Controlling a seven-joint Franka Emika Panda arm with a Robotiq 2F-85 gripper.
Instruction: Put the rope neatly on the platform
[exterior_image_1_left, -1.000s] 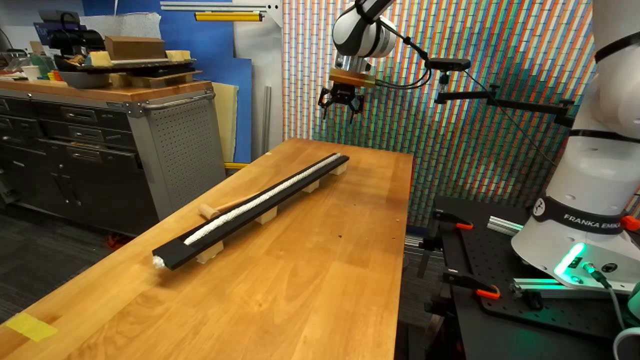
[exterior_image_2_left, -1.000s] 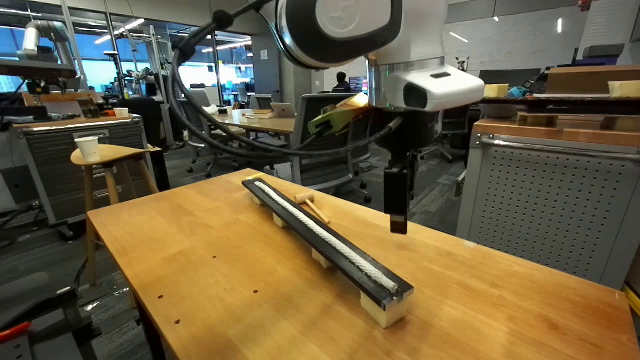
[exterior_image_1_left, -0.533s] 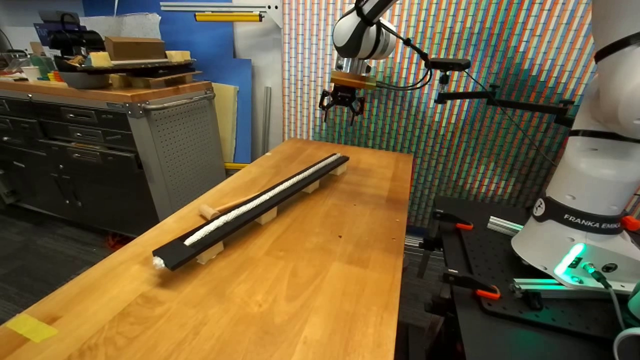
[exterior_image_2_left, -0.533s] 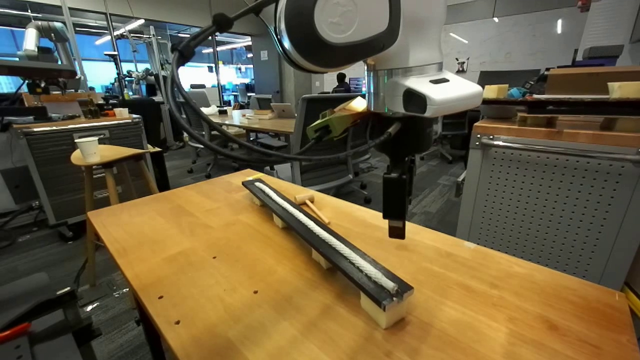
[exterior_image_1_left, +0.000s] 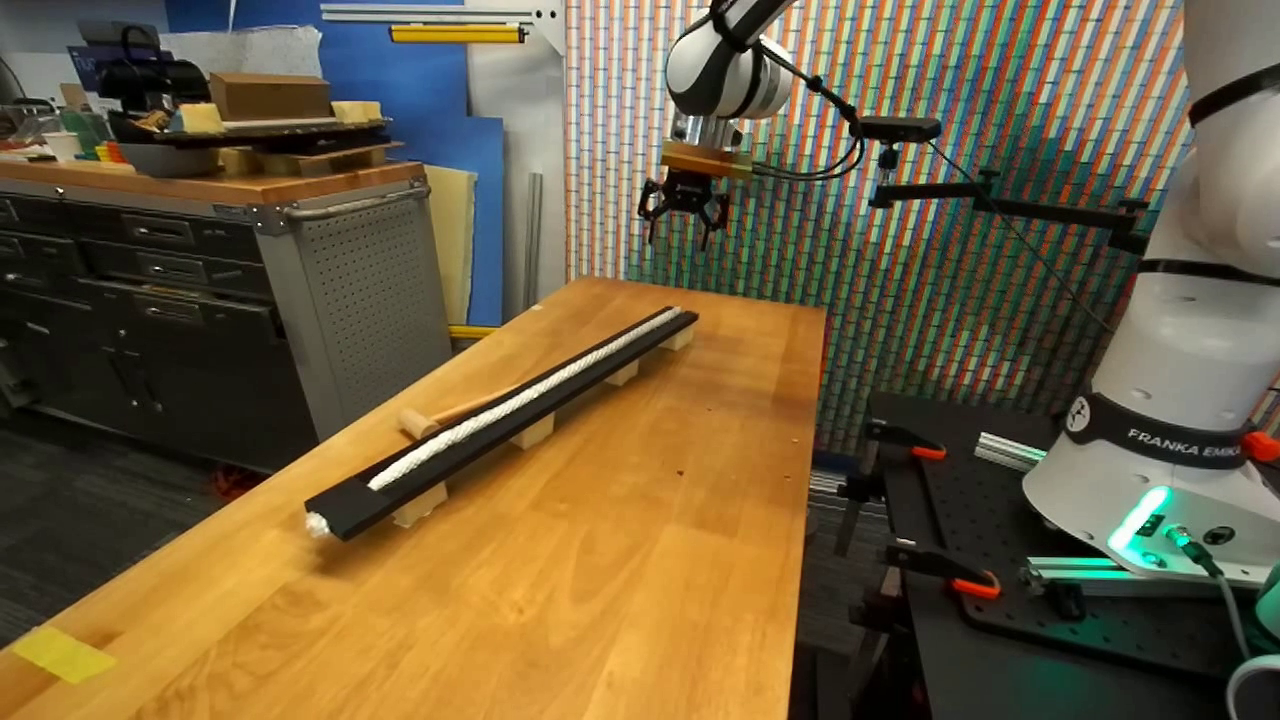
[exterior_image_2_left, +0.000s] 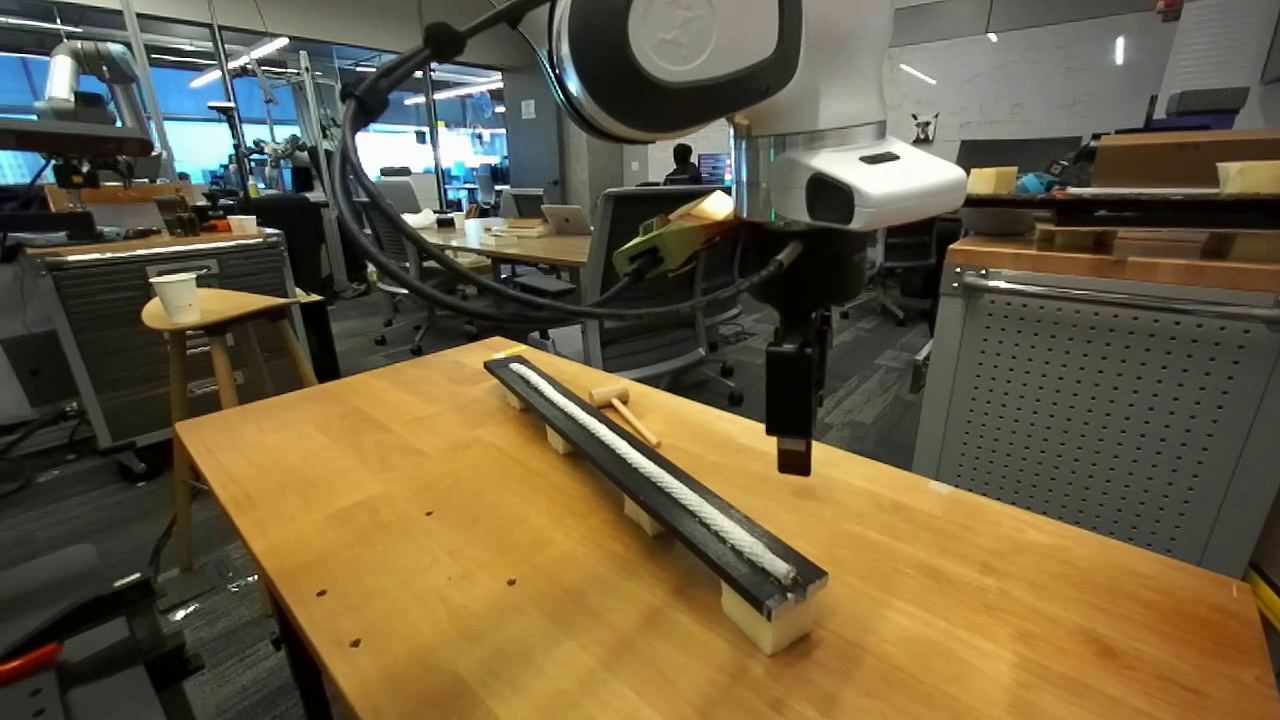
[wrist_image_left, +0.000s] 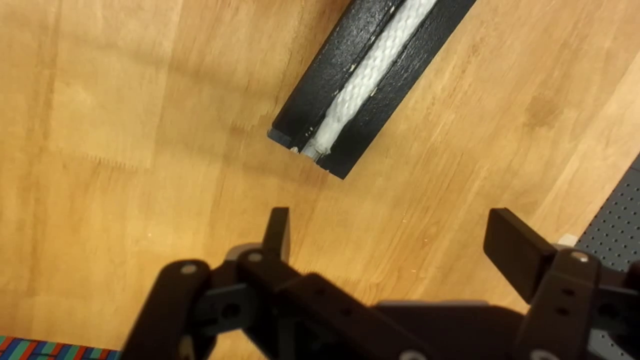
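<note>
one rope (wrist_image_left: 369, 75) lies lower, apart from the end effector (wrist_image_left: 388, 220).

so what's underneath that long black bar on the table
Four pale blocks show under the black bar in both exterior views, holding it off the wooden tabletop. The bar hides their tops and part of the tabletop beneath.

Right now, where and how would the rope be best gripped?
Probably the middle of the rope, from straight above, jaws astride: it runs straight along the bar, top exposed, with the bar flanking both sides. I can't tell how deep it sits.
</note>
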